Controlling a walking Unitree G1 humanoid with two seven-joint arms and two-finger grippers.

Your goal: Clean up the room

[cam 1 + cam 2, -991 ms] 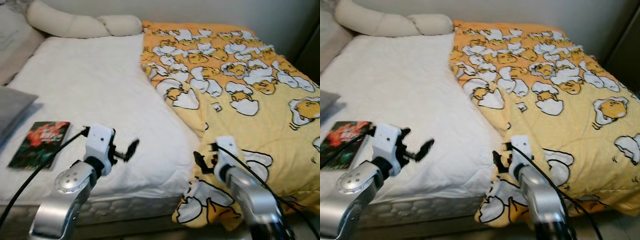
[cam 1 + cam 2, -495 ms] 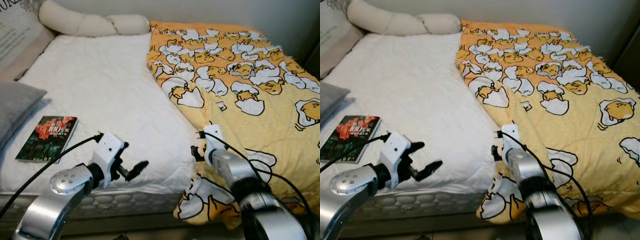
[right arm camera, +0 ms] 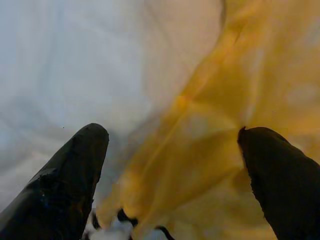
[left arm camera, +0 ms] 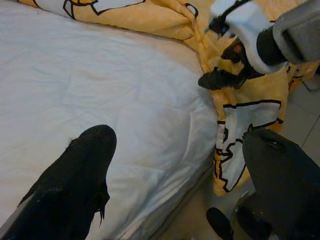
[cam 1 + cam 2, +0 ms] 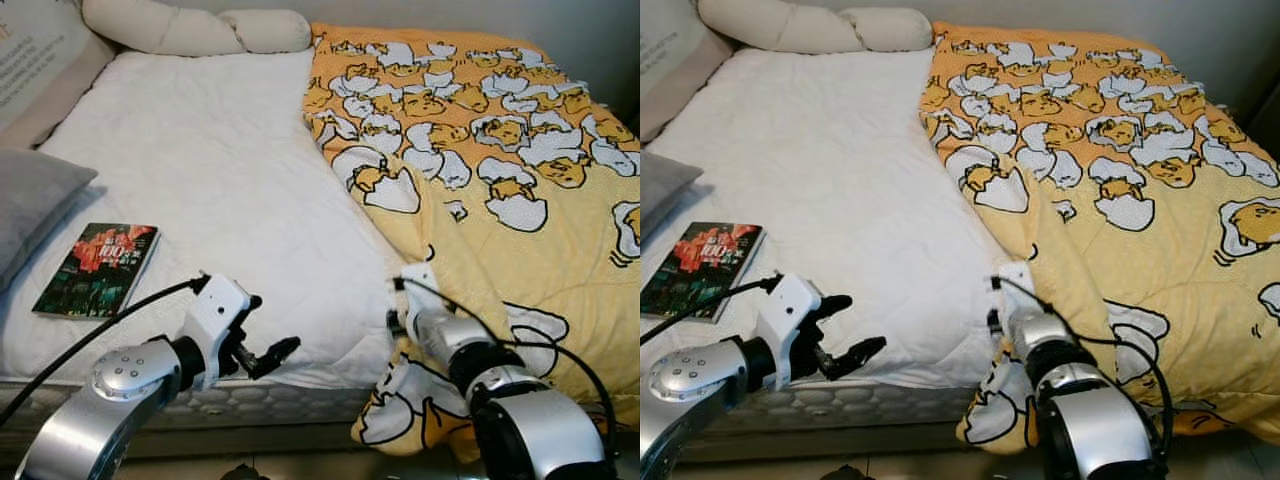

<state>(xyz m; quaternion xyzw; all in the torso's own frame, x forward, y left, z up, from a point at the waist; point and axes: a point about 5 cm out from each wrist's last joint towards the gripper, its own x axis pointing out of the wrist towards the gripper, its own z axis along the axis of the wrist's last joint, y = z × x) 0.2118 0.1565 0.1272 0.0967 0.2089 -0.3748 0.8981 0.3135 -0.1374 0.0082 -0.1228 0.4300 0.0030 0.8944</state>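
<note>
Your yellow blanket [image 5: 520,200] with its egg-character print covers the right side of the bed, bunched along an edge that runs down the middle of the mattress and spills over the bed's near edge toward the floor. Your right hand [image 5: 400,318] sits at that bunched edge near the bed's front; in its wrist view both black fingers [image 3: 65,185] stand wide apart, with the fold of yellow cloth lying between them, and you cannot tell whether they touch it. The left side of the bed is bare white mattress [image 5: 210,190]. Your left hand [image 5: 268,350] hovers over the mattress's near edge, well apart from the blanket, its fingers [image 4: 75,185] also spread wide and holding nothing. A book [image 5: 98,268] with a dark red-and-green cover lies flat on the mattress near the left side, beside a grey pillow [image 5: 35,205]. A long cream bolster [image 5: 195,28] runs along the head of the bed against the wall.
</note>
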